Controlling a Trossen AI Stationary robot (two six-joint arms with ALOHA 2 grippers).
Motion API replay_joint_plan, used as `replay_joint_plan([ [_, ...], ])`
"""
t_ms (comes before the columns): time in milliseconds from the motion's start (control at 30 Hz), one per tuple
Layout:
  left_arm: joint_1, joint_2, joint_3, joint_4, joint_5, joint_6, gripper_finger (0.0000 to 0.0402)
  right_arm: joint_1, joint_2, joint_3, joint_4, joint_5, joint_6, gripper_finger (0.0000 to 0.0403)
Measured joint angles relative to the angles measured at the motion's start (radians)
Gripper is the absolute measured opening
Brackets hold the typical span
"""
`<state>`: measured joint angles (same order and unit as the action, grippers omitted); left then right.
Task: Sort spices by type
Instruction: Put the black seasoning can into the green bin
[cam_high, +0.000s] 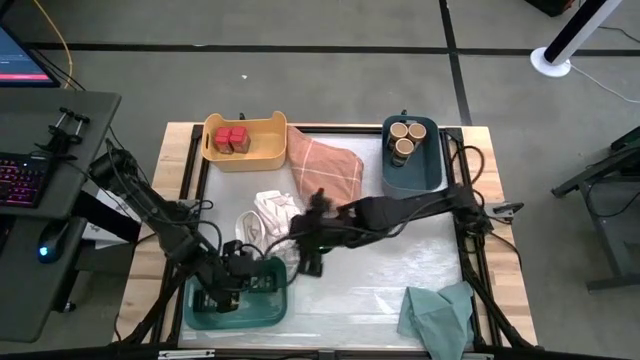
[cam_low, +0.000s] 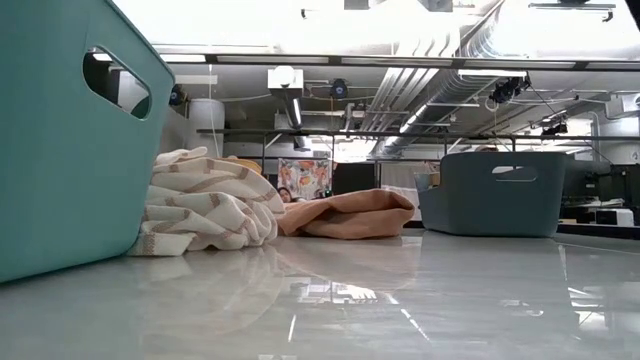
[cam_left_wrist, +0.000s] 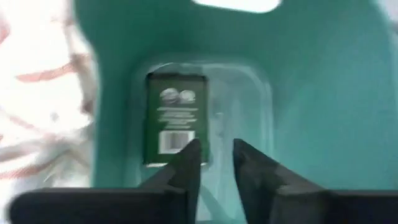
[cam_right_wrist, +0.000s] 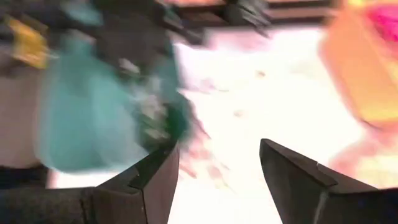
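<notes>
A black spice block (cam_left_wrist: 176, 118) with a label and barcode lies flat on the floor of the teal bin (cam_high: 262, 310) at the near left. My left gripper (cam_left_wrist: 216, 149) hangs inside that bin (cam_high: 222, 297), slightly open, with nothing between its fingers, just beside the block. Red-topped boxes (cam_high: 232, 140) sit in the yellow bin (cam_high: 262, 152) at the far left. Round tan-topped jars (cam_high: 407, 138) stand in the blue bin (cam_high: 420, 175) at the far right. My right gripper (cam_high: 310, 264) hovers open over the table's middle, and it holds nothing (cam_right_wrist: 217, 149).
A striped cloth (cam_high: 270, 212) lies bunched beside the teal bin, and an orange cloth (cam_high: 325, 165) lies behind it between the yellow and blue bins. A green cloth (cam_high: 440, 315) sits at the near right corner. The shiny table top (cam_high: 400, 270) shows bare on the near right.
</notes>
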<state>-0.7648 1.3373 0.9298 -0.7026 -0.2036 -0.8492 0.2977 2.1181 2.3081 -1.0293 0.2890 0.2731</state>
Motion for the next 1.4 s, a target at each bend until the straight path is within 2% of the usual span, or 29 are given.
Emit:
replay_joint_plan([
  [100, 0.023, 0.0, 0.0, 0.046, 0.035, 0.07, 0.0125, 0.017, -0.031, 0.0, -0.161, 0.096, 0.063, 0.022],
  [300, 0.077, 0.056, 0.0, 0.075, 0.084, 0.182, 0.0232, 0.079, -0.042, -0.006, -0.445, 0.192, 0.243, 0.022],
  [433, 0.104, 0.152, 0.0, 0.073, 0.135, 0.187, 0.0287, 0.146, -0.044, -0.039, -0.54, 0.26, 0.372, 0.022],
  [567, 0.138, 0.227, 0.0, 0.071, 0.199, 0.161, 0.0321, 0.203, -0.063, -0.104, -0.54, 0.278, 0.496, 0.022],
  [700, 0.159, 0.25, 0.005, 0.074, 0.206, 0.145, 0.0333, 0.236, -0.093, -0.173, -0.542, 0.29, 0.637, 0.022],
  [867, 0.163, 0.257, 0.0, 0.068, 0.089, 0.149, 0.0334, 0.264, -0.123, -0.217, -0.543, 0.308, 0.757, 0.022],
  [1067, 0.175, 0.28, 0.001, 0.06, 0.066, 0.176, 0.0334, 0.273, -0.124, -0.217, -0.536, 0.311, 0.766, 0.022],
  [1400, 0.163, 0.394, 0.006, 0.034, 0.015, 0.136, 0.0323, 0.272, -0.124, -0.217, -0.525, 0.329, 0.759, 0.022],
])
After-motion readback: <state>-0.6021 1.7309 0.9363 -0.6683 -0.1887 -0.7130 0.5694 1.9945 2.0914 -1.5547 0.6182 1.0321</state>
